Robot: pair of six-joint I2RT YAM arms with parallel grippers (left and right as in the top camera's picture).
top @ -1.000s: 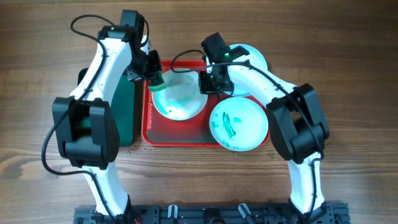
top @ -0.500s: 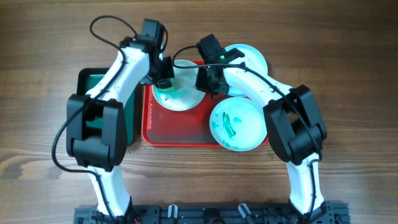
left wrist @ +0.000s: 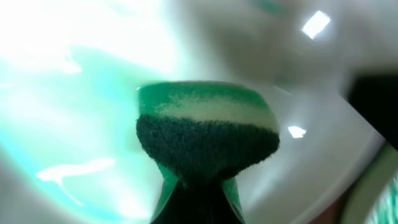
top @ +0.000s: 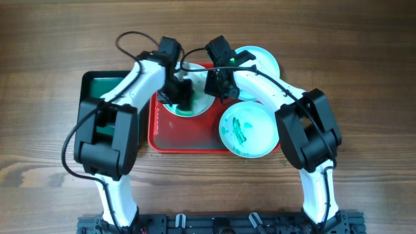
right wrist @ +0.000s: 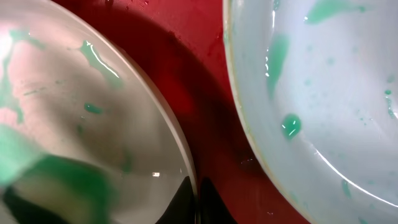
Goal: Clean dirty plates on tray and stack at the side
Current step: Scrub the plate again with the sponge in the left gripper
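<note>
The red tray [top: 185, 138] holds a white plate [top: 198, 97] with green smears at its back left. My left gripper [top: 182, 95] is shut on a green sponge [left wrist: 206, 130] and presses it onto this plate [left wrist: 74, 93]. My right gripper [top: 216, 86] is shut on the plate's right rim [right wrist: 186, 163], one finger on each side. A turquoise-rimmed plate [top: 249, 130] with green streaks sits on the tray's front right and shows in the right wrist view [right wrist: 323, 93]. Another turquoise plate [top: 265, 60] lies at the back right, partly hidden by my right arm.
A dark green tray [top: 97, 91] lies left of the red tray, partly under my left arm. The wooden table [top: 364, 78] surrounds both trays.
My left gripper moved with the sponge from the plate's left edge to the right and forward, onto the plate's middle. My right gripper stayed on the plate's rim.
</note>
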